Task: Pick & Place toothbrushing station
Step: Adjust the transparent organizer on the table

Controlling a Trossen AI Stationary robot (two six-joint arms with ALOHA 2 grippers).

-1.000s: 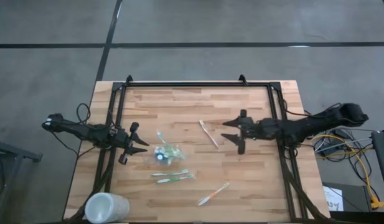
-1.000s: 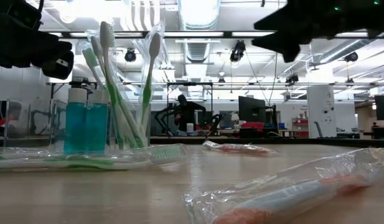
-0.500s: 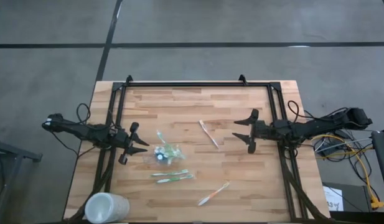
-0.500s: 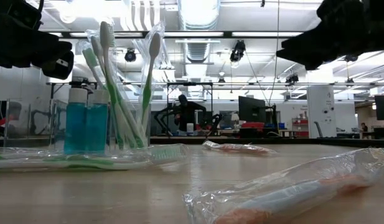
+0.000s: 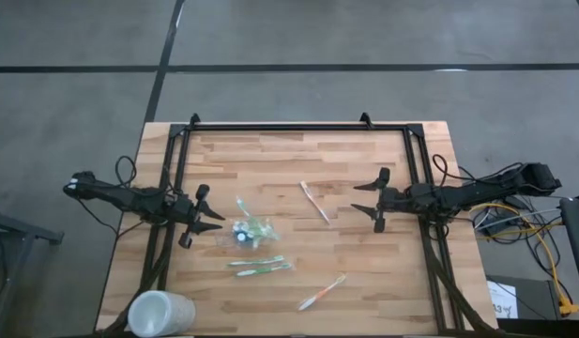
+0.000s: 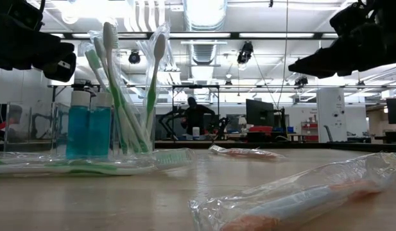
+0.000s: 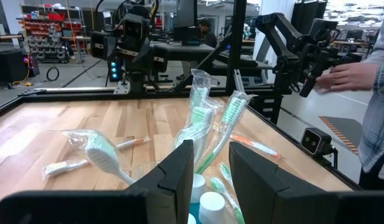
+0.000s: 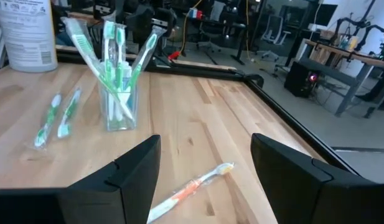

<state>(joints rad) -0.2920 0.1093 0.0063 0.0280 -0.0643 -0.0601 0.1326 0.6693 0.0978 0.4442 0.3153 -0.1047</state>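
Pale wooden table carries the clear toothbrushing station, upright left of centre and bristling with green brushes. Left gripper hovers just left of it, fingers parted, empty. Right gripper hangs well right, fingers spread wide, empty.

Bright ceiling lights flood the room evenly, glaring white overhead. The desk shows only faint shadows. The nearest wrapped toothbrush looks blurred, out of focus.
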